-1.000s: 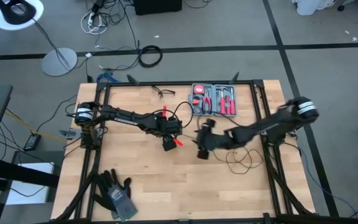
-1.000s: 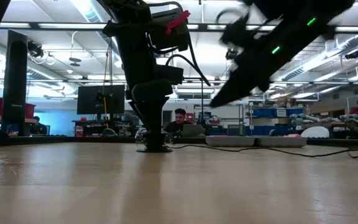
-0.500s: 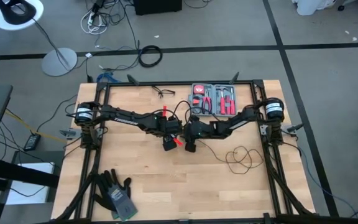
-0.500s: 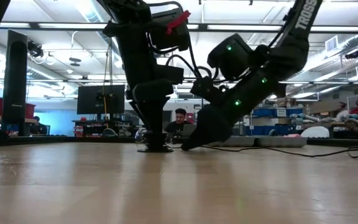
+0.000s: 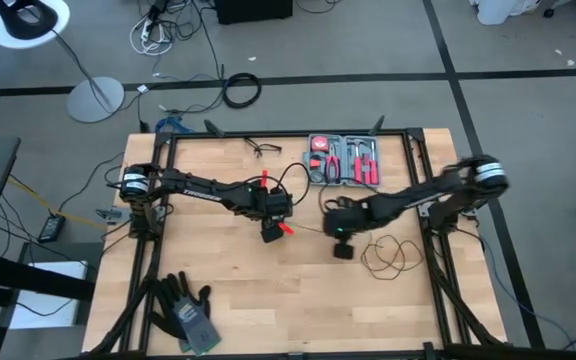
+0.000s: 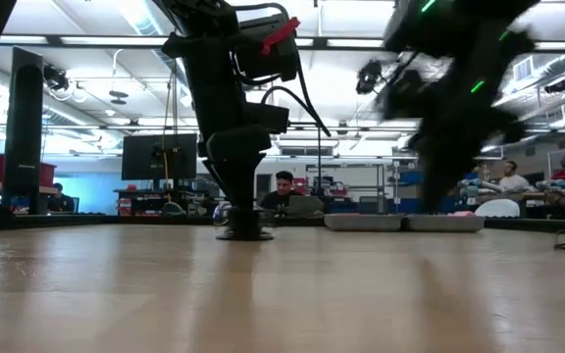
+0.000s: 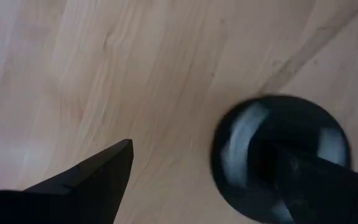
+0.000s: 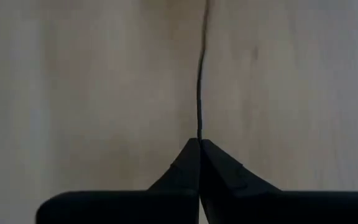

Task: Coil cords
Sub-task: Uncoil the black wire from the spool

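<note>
The cord is a very thin black cable point(image 5: 308, 231) that ends in a round black puck point(image 7: 272, 149) near the table's middle. Its slack loops point(image 5: 388, 256) lie on the wood toward the right. My left gripper point(image 5: 271, 234) stands open over the puck and points down, one finger above the puck and the other point(image 7: 98, 177) over bare wood. To the right of it, my right gripper point(image 5: 343, 247) is shut on the cable point(image 8: 199, 93), which runs straight away from its fingertips. My left gripper has one finger point(image 7: 319, 180) on top of the puck, coming from above; the puck lies flat on the table point(image 6: 243, 235). My right gripper pinches the thin cable point(image 8: 199, 134) between its two fingertips, a single strand, and the cable runs straight on past them.
An open case of red-handled tools point(image 5: 346, 160) lies at the far edge, and a small wire glasses-like item point(image 5: 263, 148) to its left. Grey gloves point(image 5: 188, 312) lie at the near left. People point(image 6: 284, 191) sit in the room beyond the table.
My right gripper swung in toward my left gripper until the two nearly met, then drew back toward the table's right and near side. My left gripper and the puck have stayed in place.
</note>
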Controlling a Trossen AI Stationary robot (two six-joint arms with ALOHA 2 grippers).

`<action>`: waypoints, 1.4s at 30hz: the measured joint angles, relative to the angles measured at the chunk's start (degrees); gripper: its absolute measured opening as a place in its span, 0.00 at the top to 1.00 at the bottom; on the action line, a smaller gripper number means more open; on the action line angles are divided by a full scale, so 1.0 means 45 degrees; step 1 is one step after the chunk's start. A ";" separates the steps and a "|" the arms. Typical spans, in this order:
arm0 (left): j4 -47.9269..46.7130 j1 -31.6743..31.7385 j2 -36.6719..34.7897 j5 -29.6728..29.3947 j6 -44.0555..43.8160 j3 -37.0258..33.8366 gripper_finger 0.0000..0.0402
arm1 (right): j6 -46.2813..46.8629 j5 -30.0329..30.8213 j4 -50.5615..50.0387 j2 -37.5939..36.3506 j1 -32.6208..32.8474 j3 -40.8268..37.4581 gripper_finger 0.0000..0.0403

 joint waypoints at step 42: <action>0.0157 0.0000 0.0000 0.0002 -0.0068 0.0003 0.09 | 0.0249 0.5088 0.4470 -0.0868 0.1870 -0.0653 0.52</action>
